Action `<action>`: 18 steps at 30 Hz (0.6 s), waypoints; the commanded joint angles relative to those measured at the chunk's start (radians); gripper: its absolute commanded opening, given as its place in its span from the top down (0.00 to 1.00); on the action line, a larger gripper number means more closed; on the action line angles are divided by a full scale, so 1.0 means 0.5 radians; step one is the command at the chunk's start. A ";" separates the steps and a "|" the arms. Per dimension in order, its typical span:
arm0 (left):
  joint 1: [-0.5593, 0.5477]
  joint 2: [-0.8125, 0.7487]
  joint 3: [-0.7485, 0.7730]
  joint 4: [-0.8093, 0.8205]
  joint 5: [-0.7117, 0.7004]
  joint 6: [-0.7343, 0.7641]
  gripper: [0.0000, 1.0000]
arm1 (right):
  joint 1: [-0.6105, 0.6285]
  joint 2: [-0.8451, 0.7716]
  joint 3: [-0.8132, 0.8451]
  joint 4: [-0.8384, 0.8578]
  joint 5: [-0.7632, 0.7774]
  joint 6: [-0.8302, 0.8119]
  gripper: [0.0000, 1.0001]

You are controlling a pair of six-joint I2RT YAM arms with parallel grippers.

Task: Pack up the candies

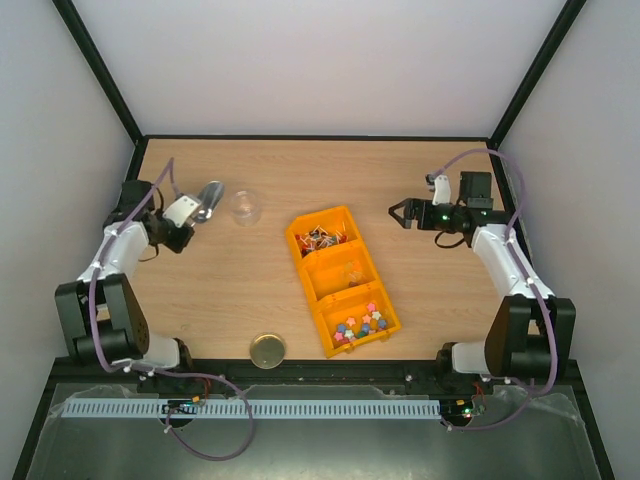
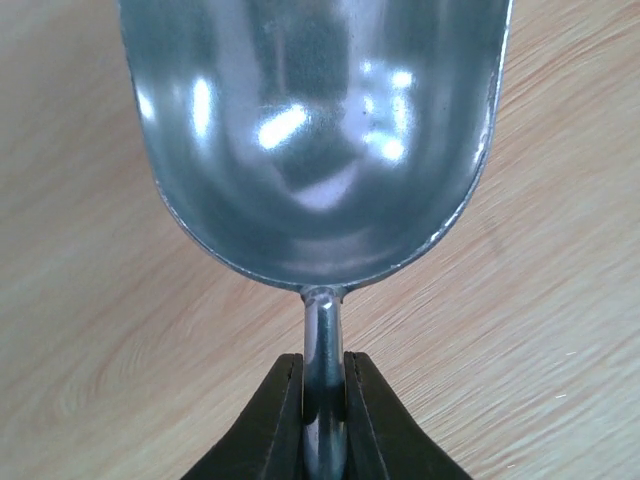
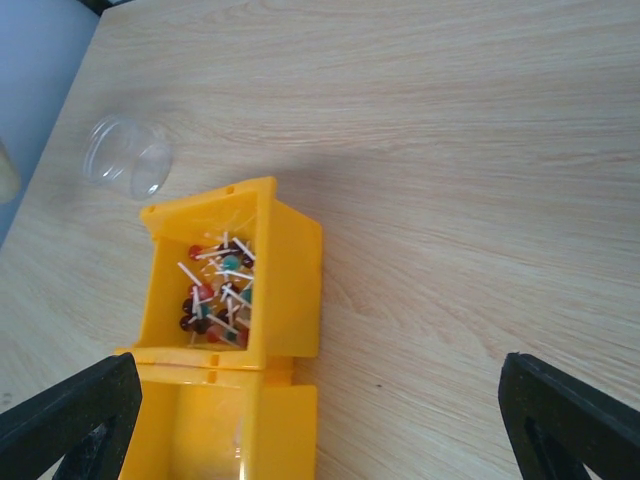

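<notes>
Nearest the bases, the lid (image 1: 267,351) is lying flat. In the bin (image 1: 306,285), bright candies (image 1: 362,322) are sitting in the near compartment, while the middle compartment's contents are proving hard to make out. The right wrist and top external views are showing the far compartment's reddish, white and dark pieces on sticks. The right gripper (image 1: 400,212) is hanging beside that end, spread wide. The left gripper (image 2: 323,400) is clamping the handle of the scoop (image 2: 320,150), whose bowl is being cut off at the top, near the cup (image 1: 245,207).
</notes>
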 commanded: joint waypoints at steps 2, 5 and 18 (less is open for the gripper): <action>-0.346 -0.211 0.117 -0.263 0.006 0.135 0.98 | 0.159 0.094 0.134 -0.074 -0.112 0.075 0.01; -0.622 -0.293 0.146 -0.299 -0.061 0.122 0.98 | 0.243 0.191 0.284 -0.212 -0.181 0.055 0.01; -1.489 -0.194 0.306 -0.286 -0.259 -0.236 0.98 | 0.654 0.333 0.534 -0.291 -0.388 0.225 0.10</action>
